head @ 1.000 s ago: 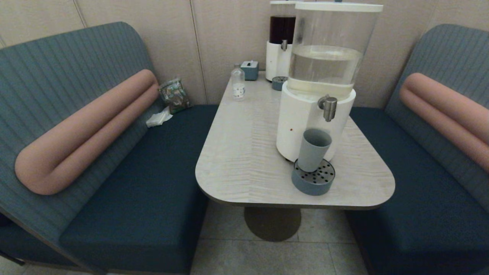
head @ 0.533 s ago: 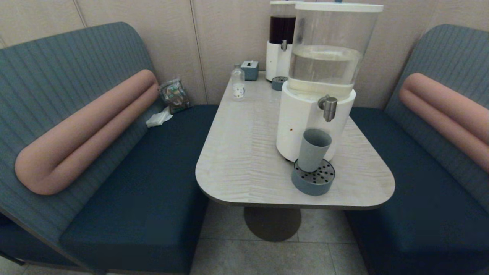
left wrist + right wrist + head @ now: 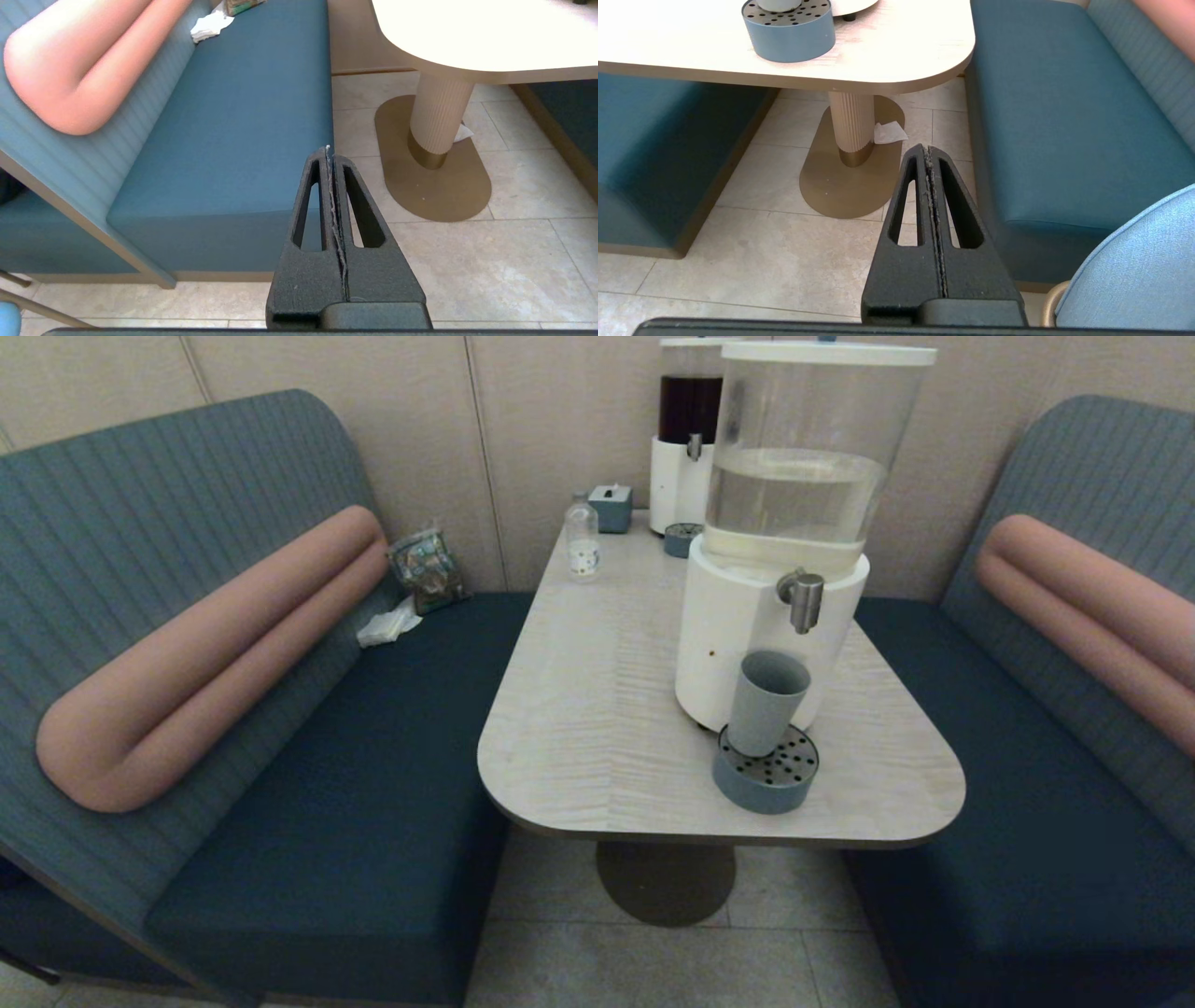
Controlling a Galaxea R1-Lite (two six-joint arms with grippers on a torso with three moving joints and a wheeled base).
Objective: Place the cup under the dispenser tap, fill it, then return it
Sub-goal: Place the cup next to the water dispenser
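Matte grey-blue tapered cup [image 3: 766, 702] standing on round perforated drip tray [image 3: 767, 775], just below brushed-silver tap [image 3: 804, 600]. Probably filling step next. Left gripper [image 3: 330, 154] and right gripper [image 3: 927, 151] low beside the worktop [image 3: 597, 709], fingers closed, holding nothing; must reach the tap.

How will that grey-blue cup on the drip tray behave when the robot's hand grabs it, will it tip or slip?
The cup looks rigid, so it should hold its shape. It is tall, narrower at the base and seems to lean on the perforated drip tray, so a sideways nudge could tip it. Its matte, handleless wall probably grips fairly well, though the taper may let it slide downward.
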